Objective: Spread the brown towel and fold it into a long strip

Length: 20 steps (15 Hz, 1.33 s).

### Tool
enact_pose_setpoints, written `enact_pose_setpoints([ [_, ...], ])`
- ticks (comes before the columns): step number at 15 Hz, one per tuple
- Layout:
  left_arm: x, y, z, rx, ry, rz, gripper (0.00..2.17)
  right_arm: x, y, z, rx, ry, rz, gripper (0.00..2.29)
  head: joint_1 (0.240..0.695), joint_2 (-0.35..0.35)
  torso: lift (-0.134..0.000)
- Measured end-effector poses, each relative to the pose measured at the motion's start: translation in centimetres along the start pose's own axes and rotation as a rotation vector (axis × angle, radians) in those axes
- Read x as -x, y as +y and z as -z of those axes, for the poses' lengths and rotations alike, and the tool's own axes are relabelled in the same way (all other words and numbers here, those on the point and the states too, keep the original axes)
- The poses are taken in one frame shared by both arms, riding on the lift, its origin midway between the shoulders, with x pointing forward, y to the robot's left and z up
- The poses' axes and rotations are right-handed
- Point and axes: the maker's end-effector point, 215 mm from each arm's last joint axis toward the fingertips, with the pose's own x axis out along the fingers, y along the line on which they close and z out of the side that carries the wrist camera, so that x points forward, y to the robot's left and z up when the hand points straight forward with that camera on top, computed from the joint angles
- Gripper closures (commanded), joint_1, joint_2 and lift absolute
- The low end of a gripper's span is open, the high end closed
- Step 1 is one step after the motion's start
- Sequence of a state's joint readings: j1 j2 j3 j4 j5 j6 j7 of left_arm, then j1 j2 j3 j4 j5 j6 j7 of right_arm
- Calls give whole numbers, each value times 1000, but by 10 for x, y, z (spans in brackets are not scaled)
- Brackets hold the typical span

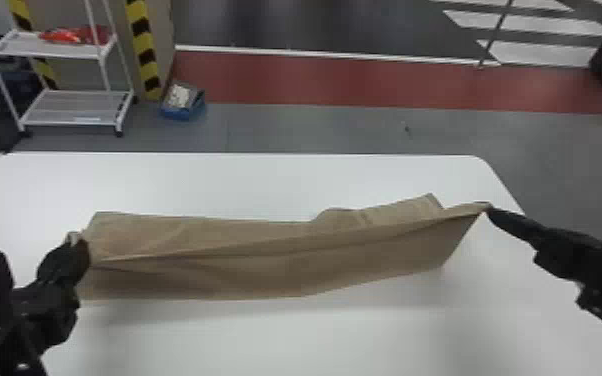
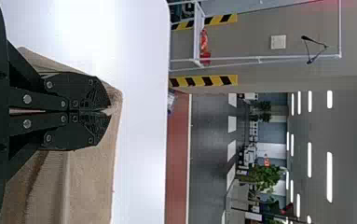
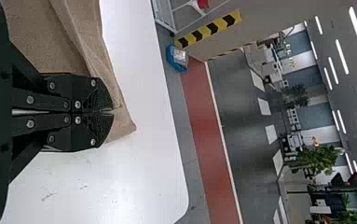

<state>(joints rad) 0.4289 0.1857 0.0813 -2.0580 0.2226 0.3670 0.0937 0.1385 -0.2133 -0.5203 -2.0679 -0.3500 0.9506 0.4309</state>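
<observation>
Left pincer: closed, clamped on one end of the brown towel. Right pincer: likewise clamped, at the opposite end. From the left pincer the towel's long axis runs rightward across the white table to the right pincer; neither arm is clearly nearer. Assessment: the next fold depends on both pincers moving evenly, square to that axis.

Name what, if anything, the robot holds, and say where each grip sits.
The brown towel is held at its left end by the left gripper and at its right end by the right gripper.
</observation>
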Motion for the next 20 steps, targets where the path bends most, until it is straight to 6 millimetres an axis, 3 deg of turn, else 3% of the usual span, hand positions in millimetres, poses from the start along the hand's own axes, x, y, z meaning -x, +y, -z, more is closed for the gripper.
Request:
enact_pose_setpoints([
  [1, -5, 5, 11, -2, 13, -10, 758, 1, -2, -2, -1, -3, 3, 1477, 695, -116, -123],
  [6, -10, 24, 23, -29, 31, -57, 741, 1, -5, -6, 2, -8, 10, 1477, 695, -97, -123],
  [10, -10, 27, 29, -40, 40, -64, 741, -1, -12, 1, -4, 8, 13, 1477, 695, -97, -123],
  [17, -6, -18, -16, -74, -121, 65, 657, -1, -15, 10, -14, 22, 6, 1477, 695, -149, -123],
  [20, -3, -23, -18, -85, -131, 87, 657, 0, -18, 11, -20, 24, 8, 1477, 695, -157, -123],
])
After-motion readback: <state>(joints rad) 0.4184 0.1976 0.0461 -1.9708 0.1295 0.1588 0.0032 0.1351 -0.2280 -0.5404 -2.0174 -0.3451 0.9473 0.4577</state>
